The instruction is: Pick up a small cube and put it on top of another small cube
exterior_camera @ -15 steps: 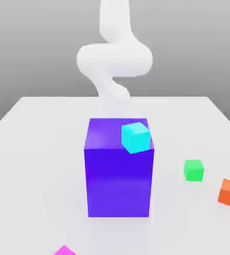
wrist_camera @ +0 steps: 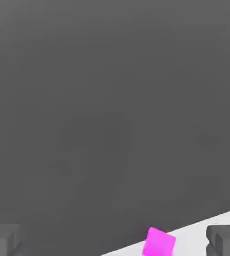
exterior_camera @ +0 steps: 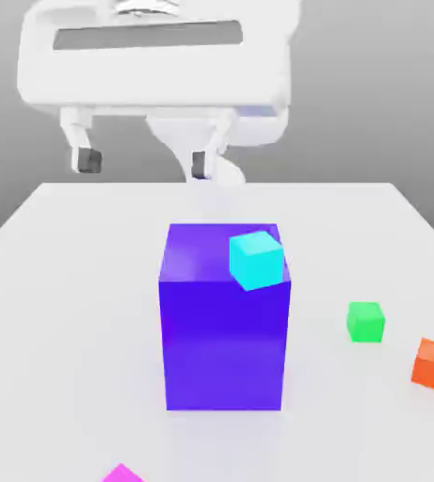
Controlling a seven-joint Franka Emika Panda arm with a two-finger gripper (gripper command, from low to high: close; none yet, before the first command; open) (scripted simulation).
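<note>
Nothing is stacked yet: the jaws stand wide apart and empty above the table (exterior_camera: 60, 282), the pink cube (exterior_camera: 121, 473) untouched, lift and placement remaining.

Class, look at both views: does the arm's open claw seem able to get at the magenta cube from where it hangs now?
Probably yes. The claw hangs open and empty above the table. The magenta cube sits alone at the near edge, apart from the blue-purple block, with nothing on top of it.
</note>
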